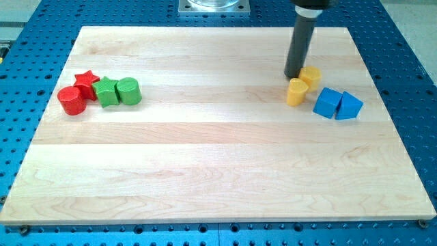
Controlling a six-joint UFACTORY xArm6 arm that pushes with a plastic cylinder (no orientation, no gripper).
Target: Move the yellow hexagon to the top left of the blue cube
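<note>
Yellow hexagon (pixel 311 75) already sits at upper left of the blue cube (pixel 327 102).
My tip (pixel 293 76) holds nothing; it touches the hexagon's left side, just above another yellow block (pixel 296 91).

The pale wooden tabletop (pixel 205 157) is smooth, with long grain lines and a soft shine. Under it lies a blue metal plate (pixel 403 41) full of small holes. The dark straight rod (pixel 300 48) looks matt. The yellow hexagon block (pixel 310 75) and blue cube block (pixel 327 102) look like smooth, matt plastic.
</note>
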